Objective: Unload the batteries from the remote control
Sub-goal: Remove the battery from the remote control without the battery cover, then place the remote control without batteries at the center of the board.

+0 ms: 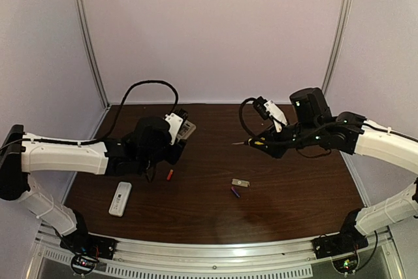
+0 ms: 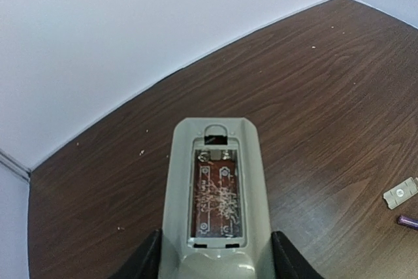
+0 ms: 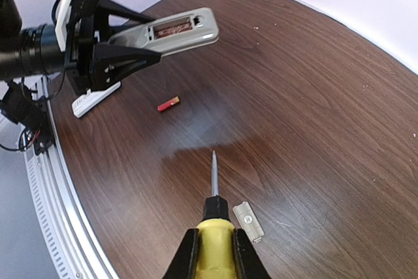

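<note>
Left fingers [image 2: 140,261] grasp remote [image 2: 215,181] aloft; red battery [image 3: 168,104] on table [image 1: 294,207] nearby, untouched. Right fingers [image 3: 185,258] clenched on screwdriver [image 3: 215,243].

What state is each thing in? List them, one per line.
Grey remote: held by left gripper, cover off, bay empty.
White remote: lying on table.
Red battery: loose on table.
Purple battery: loose on table.
Cover plate: off, lying on table.
Screwdriver: clamped in right gripper.

remote [image 1: 120,198] x2 — battery [image 1: 170,175] x2 — screwdriver [image 3: 214,236] x1 — cover plate [image 1: 240,182] x1
</note>
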Tool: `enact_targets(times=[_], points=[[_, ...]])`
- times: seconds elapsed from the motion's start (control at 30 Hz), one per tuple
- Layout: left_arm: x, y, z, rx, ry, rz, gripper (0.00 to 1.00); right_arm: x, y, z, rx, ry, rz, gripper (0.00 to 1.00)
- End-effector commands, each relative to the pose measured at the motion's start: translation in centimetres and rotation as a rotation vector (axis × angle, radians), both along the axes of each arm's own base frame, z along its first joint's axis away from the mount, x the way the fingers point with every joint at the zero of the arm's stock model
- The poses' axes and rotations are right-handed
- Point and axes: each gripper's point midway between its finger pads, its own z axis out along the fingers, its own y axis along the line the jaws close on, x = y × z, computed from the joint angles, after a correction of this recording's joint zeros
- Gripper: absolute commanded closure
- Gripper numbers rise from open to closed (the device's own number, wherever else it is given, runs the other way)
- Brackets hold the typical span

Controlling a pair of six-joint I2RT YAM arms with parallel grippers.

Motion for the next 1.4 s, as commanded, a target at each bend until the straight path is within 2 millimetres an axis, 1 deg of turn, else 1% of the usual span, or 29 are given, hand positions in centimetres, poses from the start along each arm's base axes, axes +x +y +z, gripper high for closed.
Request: enact_targets(times=[0.0, 0.07, 0.1, 0.13, 0.27, 0.37, 0.57, 0.7, 0.9, 1.13, 1.17, 1.2, 1.23, 1.27, 1.37], points=[[-0.6, 3.5, -1.2, -0.154, 0.058, 0.194, 1.0, 1.1, 0.2, 1.5, 0.108, -0.007, -0.108, 1.0], [-1.0, 4.7, -2.5, -0.15, 0.084, 0.237, 1.0, 1.1, 0.3, 1.5, 0.127, -0.007, -0.12, 1.0], [-1.1, 5.1, -2.9, -0.155, 0.092, 0.258, 1.0, 1.1, 0.4, 1.3, 0.13, 0.0, -0.124, 1.0], [-1.2, 5.9, -3.7, -0.135, 0.109, 0.289, 1.0, 1.1, 0.4, 1.1, 0.132, 0.007, -0.128, 1.0], [-1.6, 7.7, -5.9, -0.149, 0.158, 0.359, 1.0, 0.8, 0.9, 0.3, 0.131, 0.04, -0.122, 1.0], [-1.8, 8.7, -7.4, -0.185, 0.2, 0.394, 1.0, 0.7, 1.2, 0.2, 0.131, 0.048, -0.119, 1.0], [-2.3, 9.4, -9.7, -0.234, 0.239, 0.421, 1.0, 0.7, 1.6, 0.4, 0.15, 0.056, -0.121, 1.0], [-2.7, 9.9, -11.5, -0.27, 0.291, 0.432, 1.0, 0.4, 1.9, -0.3, 0.146, 0.076, -0.119, 1.0], [-3.7, 10.2, -13.2, -0.302, 0.331, 0.417, 1.0, 0.3, 2.3, -0.5, 0.146, 0.081, -0.119, 1.0], [-5.1, 10.7, -15.3, -0.352, 0.396, 0.435, 1.0, -0.3, 2.3, -1.4, 0.137, 0.097, -0.107, 1.0], [-5.2, 10.8, -15.5, -0.353, 0.403, 0.439, 0.98, -0.3, 2.3, -1.5, 0.134, 0.098, -0.107, 1.0], [-5.3, 10.9, -15.7, -0.35, 0.409, 0.444, 0.92, -0.4, 2.2, -1.7, 0.133, 0.1, -0.105, 1.0], [-5.4, 11.0, -15.9, -0.345, 0.415, 0.446, 0.83, -0.4, 2.2, -1.8, 0.133, 0.102, -0.105, 1.0], [-5.5, 11.1, -16.2, -0.341, 0.421, 0.448, 0.77, -0.5, 2.2, -1.9, 0.133, 0.103, -0.106, 1.0], [-5.7, 11.0, -16.4, -0.35, 0.433, 0.443, 0.64, -0.5, 2.1, -2.0, 0.133, 0.104, -0.108, 1.0]])
